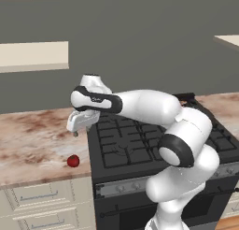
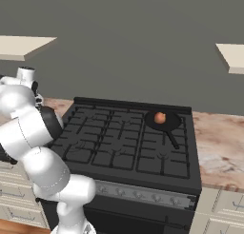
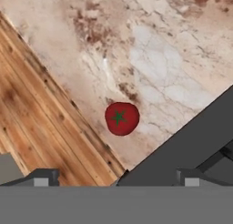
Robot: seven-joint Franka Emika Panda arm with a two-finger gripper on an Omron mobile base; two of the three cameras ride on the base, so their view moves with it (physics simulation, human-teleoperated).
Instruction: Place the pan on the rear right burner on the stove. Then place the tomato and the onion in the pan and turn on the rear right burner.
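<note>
Claw [image 1: 76,132] spread, empty, hovering over desk [image 1: 32,140] left of stove [image 1: 135,145]. Tomato [image 1: 73,161] on desk below claw (near front edge), apart. Onion [image 2: 160,117] in pan [image 2: 164,121], stove's rear right.

Flat, even rendered light, soft faint shadows, no glare; hand view w/ slightly blurry textures.

Glossy tomato [image 3: 121,119], veined marble counter [image 3: 173,59]
</note>
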